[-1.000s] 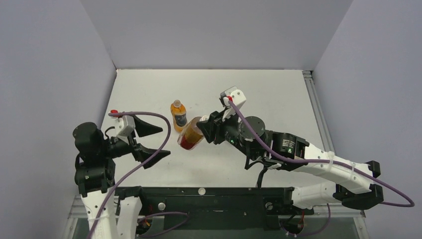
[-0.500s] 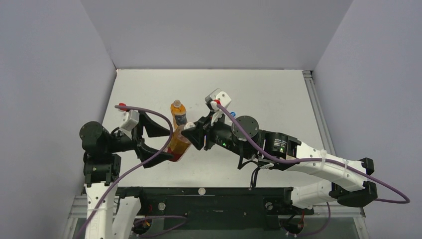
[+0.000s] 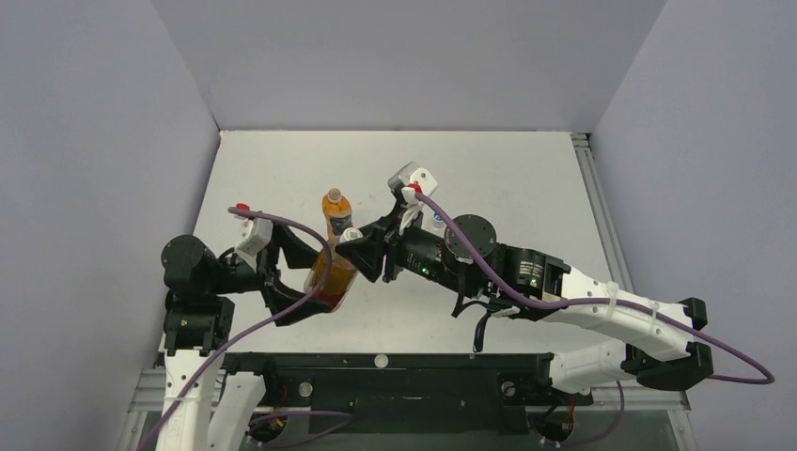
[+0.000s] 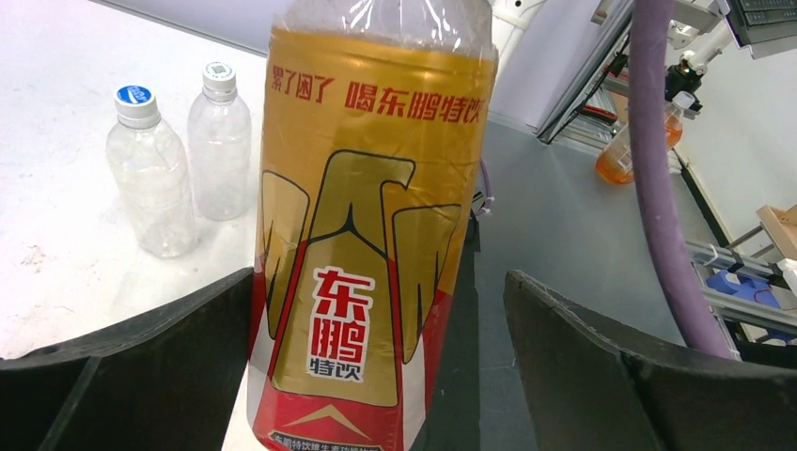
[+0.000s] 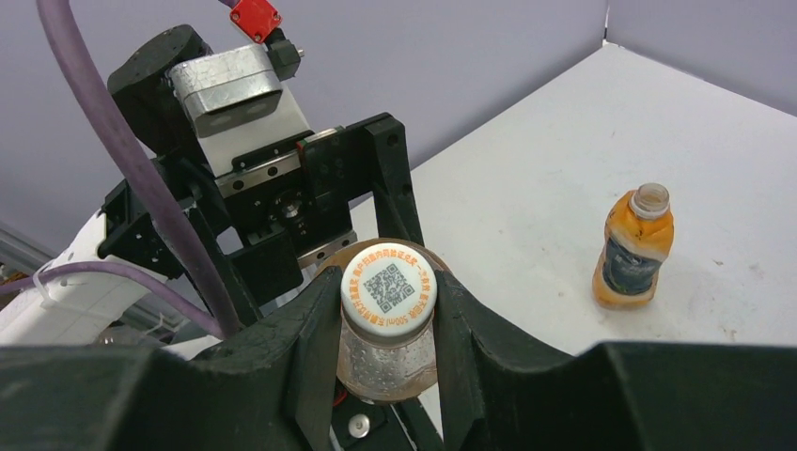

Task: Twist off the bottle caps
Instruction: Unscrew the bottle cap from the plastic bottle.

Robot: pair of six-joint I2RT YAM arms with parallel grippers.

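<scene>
The reddish-brown bottle (image 3: 331,279) with a gold and red label (image 4: 367,235) hangs tilted above the table. My right gripper (image 3: 358,248) is shut on its white cap (image 5: 387,286), one finger on each side of the cap. My left gripper (image 3: 316,279) is open around the bottle's lower body; the bottle sits against the left finger (image 4: 150,362), with a gap to the right finger (image 4: 611,366). An orange bottle (image 5: 632,249) with a dark label stands upright just beyond. Two clear bottles stand side by side, one with a blue cap (image 4: 134,97) and one with a white cap (image 4: 219,70).
In the top view the clear bottles are mostly hidden behind my right wrist; only the blue cap (image 3: 439,218) peeks out. Grey walls close in the white table (image 3: 526,188) on the left, back and right. A purple cable (image 4: 663,188) hangs by my left gripper.
My right gripper carried the reddish-brown bottle leftward and toward the near edge. My left gripper came in, and its open jaws now surround the bottle's lower body.
</scene>
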